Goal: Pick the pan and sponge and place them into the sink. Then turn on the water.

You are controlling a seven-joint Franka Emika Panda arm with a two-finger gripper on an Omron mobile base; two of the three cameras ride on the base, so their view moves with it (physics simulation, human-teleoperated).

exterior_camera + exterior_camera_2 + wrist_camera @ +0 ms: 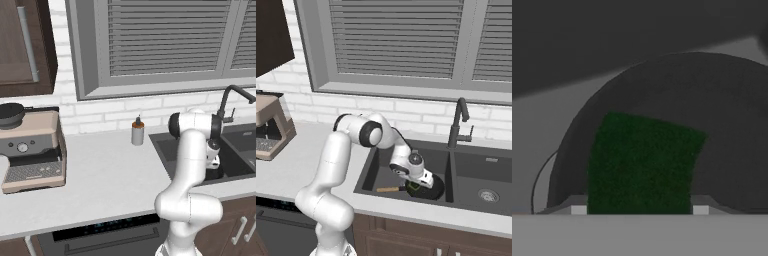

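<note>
A coarse, fibrous dark green rectangular sponge (641, 165) lies against the matt black round frying pan (722, 145), whose straight handle looks like pale wood, in the matt dark grey double-basin sink (368, 172). The smooth, light grey counter (107, 182) carries a small brushed-metal cylindrical dispenser (137, 132) near its back edge.

Premises: a domestic kitchen, rendered. A pale surface (110, 185) runs along a white brick wall beneath a grey-framed window (165, 45) with closed slatted blinds. A dark grey double-basin sink (476, 172) is set into it, fitted with a tall slim dark tap (457, 125). A beige espresso machine (31, 152) stands at the left end, and a soap dispenser (137, 132) stands near the sink. Dark wooden cabinets are mounted above (22, 45) and below (406, 245); a dishwasher panel (105, 235) sits under the surface.
</note>
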